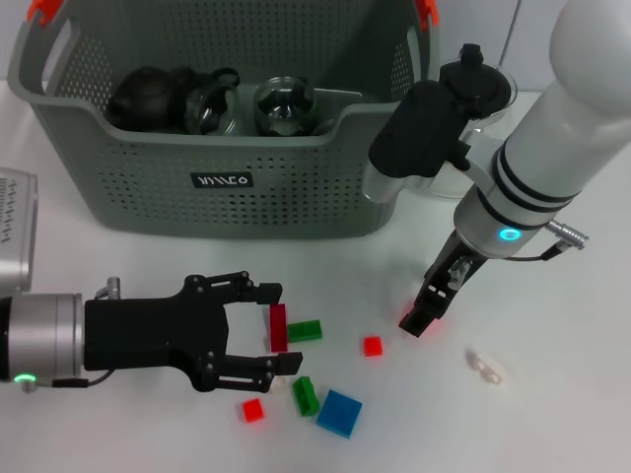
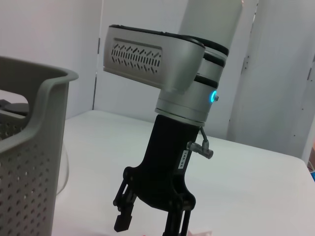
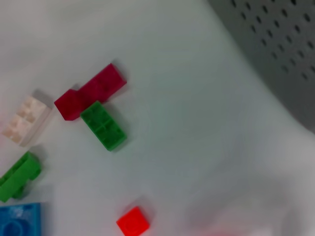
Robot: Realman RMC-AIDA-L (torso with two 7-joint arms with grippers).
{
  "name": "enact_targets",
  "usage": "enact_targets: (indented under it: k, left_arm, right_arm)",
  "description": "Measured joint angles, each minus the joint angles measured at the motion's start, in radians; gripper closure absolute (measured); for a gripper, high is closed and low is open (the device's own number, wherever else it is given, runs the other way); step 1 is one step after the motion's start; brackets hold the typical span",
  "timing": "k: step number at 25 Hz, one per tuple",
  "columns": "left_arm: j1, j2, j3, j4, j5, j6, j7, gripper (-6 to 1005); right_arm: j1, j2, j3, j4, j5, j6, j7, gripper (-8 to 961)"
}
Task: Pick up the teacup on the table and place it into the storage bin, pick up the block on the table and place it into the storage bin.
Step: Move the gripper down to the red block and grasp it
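- Teacup part judged done: two glass cups (image 1: 286, 103) lying inside the bin (image 1: 222, 212) beside a dark teapot (image 1: 148, 94); no cup seen on the table (image 1: 552, 414).
- Block part judged not yet done: no block visible in the bin, all of them loose on the table in front of it.
- Dark red block (image 1: 278, 320) standing on edge, touching a green block (image 1: 305, 330); small red block (image 1: 372, 346) near them; second green block (image 1: 304, 394), blue block (image 1: 338, 412) and another small red one (image 1: 252, 410) closer to the robot.
- Left gripper (image 1: 276, 329) low over the table, reaching in from the robot's left, jaws spread wide.
- Dark red block on the table well below its fingertips (image 1: 271, 293), not yet clamped; no contact with either finger.
- Left gripper above the blocks, possibly for a grasp on that one; moving or holding still impossible to tell; closing, lifting and carrying to the bin all left to do.
- Right gripper (image 1: 424, 313) pointing down at the table to the right of the blocks, well apart from the left one, fingers apart in the left wrist view and holding nothing visible.
- One more red piece (image 1: 406, 317) just beside its tip; touching or not, unclear.
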Motion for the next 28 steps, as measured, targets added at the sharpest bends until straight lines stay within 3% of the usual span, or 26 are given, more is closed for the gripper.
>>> enact_targets:
  k: [12, 17, 20, 28]
  left_arm:
    - [-0.001, 0.001, -0.002, -0.006, 0.000, -0.010, 0.000, 137]
    - [-0.001, 0.001, -0.003, -0.005, 0.000, -0.014, 0.000, 138]
    - [-0.001, 0.001, -0.003, -0.005, 0.000, -0.016, 0.000, 138]
    - [-0.001, 0.001, -0.004, -0.005, 0.002, -0.018, 0.000, 138]
  right_arm:
    - [0.016, 0.001, -0.032, 0.036, 0.022, 0.030, 0.002, 133]
    - [0.019, 0.001, -0.044, 0.042, 0.022, 0.033, 0.009, 243]
    - [0.020, 0.001, -0.056, 0.041, 0.022, 0.034, 0.016, 425]
    - [0.000, -0.005, -0.058, -0.050, 0.022, -0.013, 0.017, 501]
